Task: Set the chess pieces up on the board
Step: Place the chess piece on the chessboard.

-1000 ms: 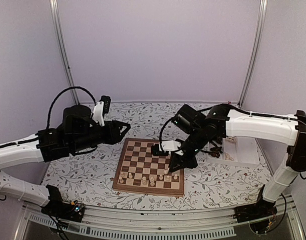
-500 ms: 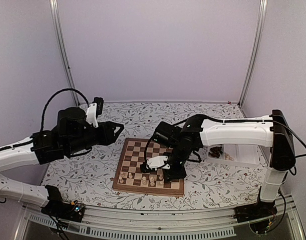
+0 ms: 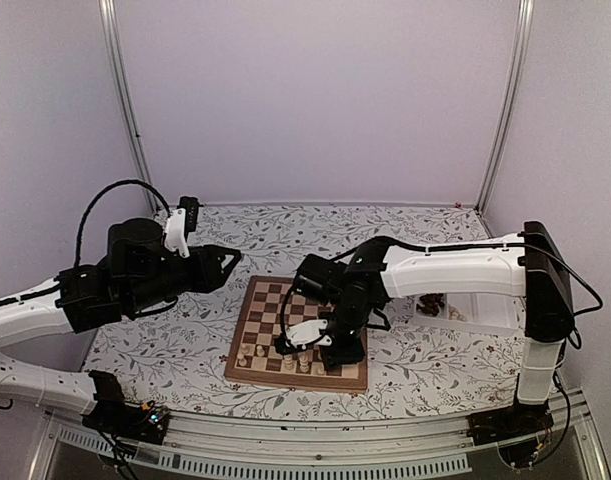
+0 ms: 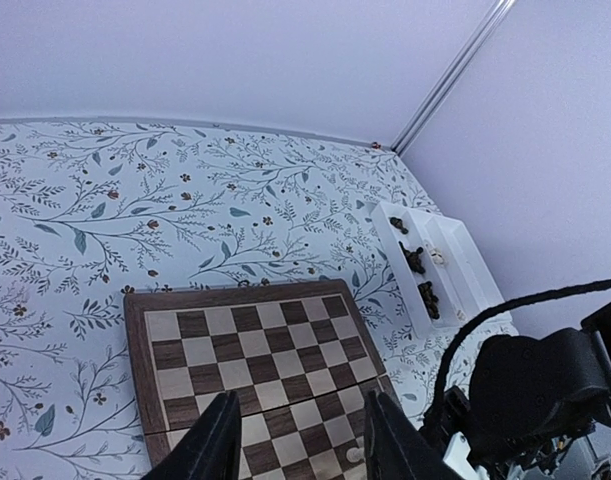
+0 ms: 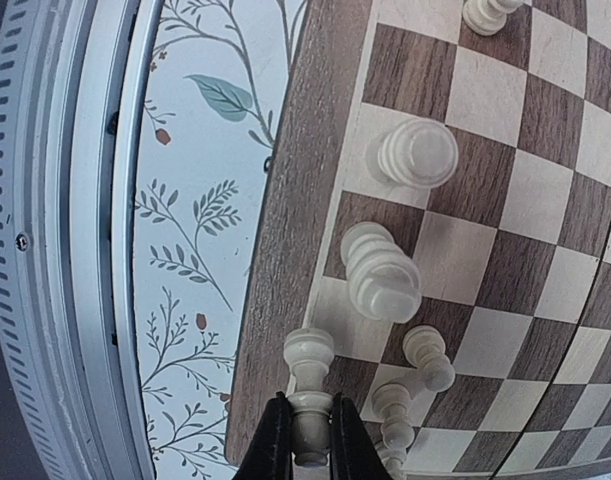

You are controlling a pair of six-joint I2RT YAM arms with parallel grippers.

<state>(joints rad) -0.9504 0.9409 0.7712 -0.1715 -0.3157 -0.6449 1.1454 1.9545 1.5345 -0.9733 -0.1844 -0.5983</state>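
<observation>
The board (image 3: pixel 270 300) lies in the middle of the table, with a few pale cream chess pieces (image 3: pixel 247 352) on its two near rows. My right gripper (image 3: pixel 327 348) hangs low over the board's near edge. In the right wrist view it (image 5: pixel 307 435) is shut on a pale cream piece (image 5: pixel 311 385) held over the board's border (image 5: pixel 295 200). Other pale pieces (image 5: pixel 417 152) (image 5: pixel 383 275) (image 5: pixel 430 358) stand on squares beside it. My left gripper (image 3: pixel 230 262) hovers left of the board, raised. It (image 4: pixel 300 445) stands open with nothing between its fingers, looking down on the board (image 4: pixel 255 340).
A white tray (image 3: pixel 485 305) right of the board holds dark brown pieces (image 4: pixel 413 258) and a pale one. The metal rail (image 5: pixel 75 250) of the table's near edge runs close to the right gripper. The floral tablecloth (image 3: pixel 175 345) surrounds the board.
My right arm has swung left and toward the near edge of the board, carrying the pale piece lower. The left arm has drawn back slightly to the left.
</observation>
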